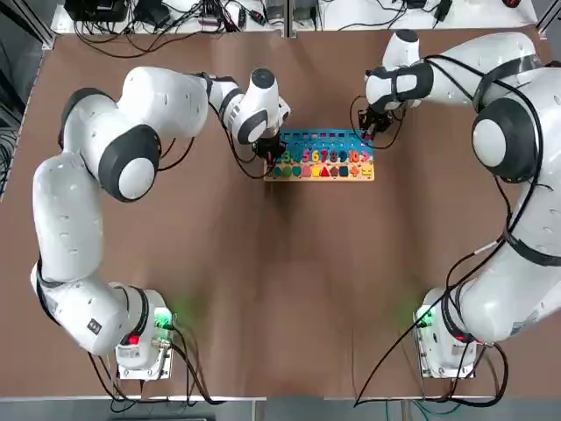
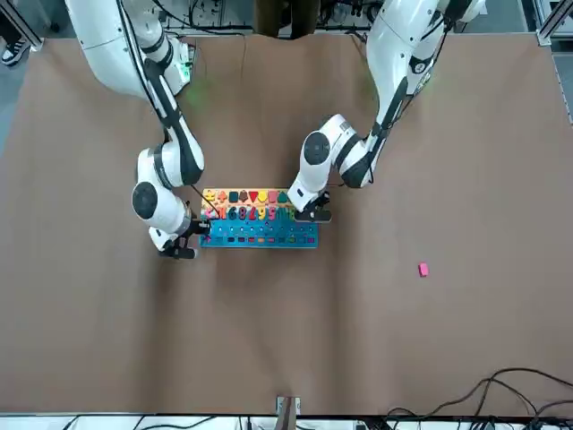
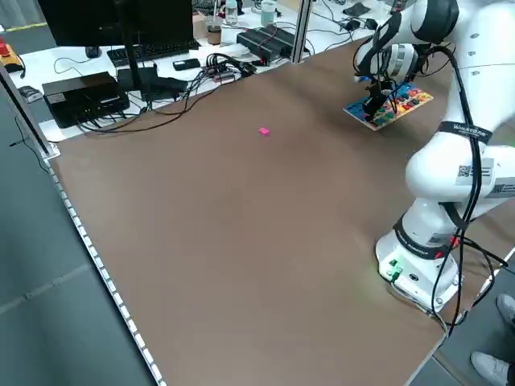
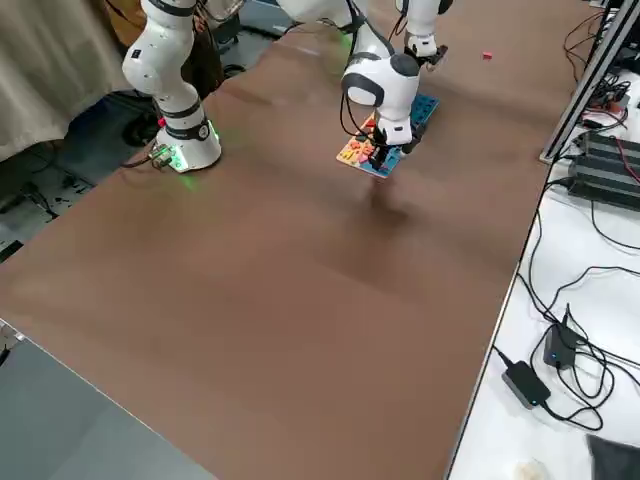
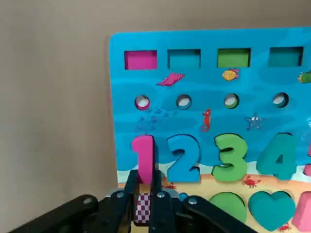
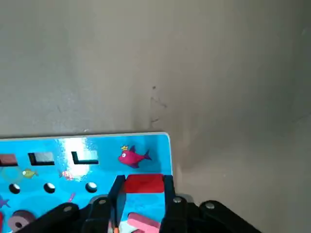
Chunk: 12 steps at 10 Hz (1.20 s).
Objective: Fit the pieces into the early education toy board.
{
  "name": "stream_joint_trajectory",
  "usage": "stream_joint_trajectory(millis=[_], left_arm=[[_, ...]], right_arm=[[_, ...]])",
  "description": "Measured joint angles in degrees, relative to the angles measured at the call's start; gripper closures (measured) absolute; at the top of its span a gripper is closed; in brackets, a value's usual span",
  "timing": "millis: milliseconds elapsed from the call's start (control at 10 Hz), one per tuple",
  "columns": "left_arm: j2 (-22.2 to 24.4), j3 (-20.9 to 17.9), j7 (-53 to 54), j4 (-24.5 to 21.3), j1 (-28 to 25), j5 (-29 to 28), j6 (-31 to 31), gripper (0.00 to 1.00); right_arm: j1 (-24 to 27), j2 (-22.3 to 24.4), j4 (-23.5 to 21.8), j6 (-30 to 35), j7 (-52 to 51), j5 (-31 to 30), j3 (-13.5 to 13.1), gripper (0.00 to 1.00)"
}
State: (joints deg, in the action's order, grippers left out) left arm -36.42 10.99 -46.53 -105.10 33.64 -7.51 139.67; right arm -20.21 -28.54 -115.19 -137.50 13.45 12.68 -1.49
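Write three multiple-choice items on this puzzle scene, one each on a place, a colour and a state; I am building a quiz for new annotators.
1. Where does the tiny loose pink piece lie?
A. on the bare brown table, apart from the flat rectangular blue toy board
B. on the board
C. in a gripper

2. What colour is the block in the right gripper?
A. green
B. red
C. yellow

3. What is the left gripper doing?
A. hanging open
B. parked away from the board
C. shut on the pink number 1

Key: 1 A, front view shows it alone on the table; 2 B, right wrist view shows red between the fingers; 3 C, left wrist view shows the fingers clamping it.
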Motion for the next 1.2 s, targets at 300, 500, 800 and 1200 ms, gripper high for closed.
stream_joint_trajectory(millis=[300, 500, 800, 1200], left_arm=[[-0.06, 0.03, 0.0, 0.0, 0.02, 0.0, 0.0, 0.87], [-0.07, 0.04, 0.0, 0.0, 0.02, 0.0, 0.0, 0.87], [-0.09, 0.04, 0.0, 0.01, 0.02, 0.0, 0.02, 0.87], [-0.36, 0.04, 0.0, 0.07, 0.02, 0.0, 0.21, 0.87]], right_arm=[[-0.06, -0.48, -0.4, 0.0, 0.14, 0.02, 0.17, 0.64], [-0.06, -0.46, -0.8, -0.03, 0.16, 0.03, 0.17, 0.64], [-0.06, -0.45, -0.84, -0.02, 0.23, 0.03, 0.24, 0.64], [-0.06, -0.45, -0.84, 0.07, 1.15, 0.04, 0.66, 0.64]])
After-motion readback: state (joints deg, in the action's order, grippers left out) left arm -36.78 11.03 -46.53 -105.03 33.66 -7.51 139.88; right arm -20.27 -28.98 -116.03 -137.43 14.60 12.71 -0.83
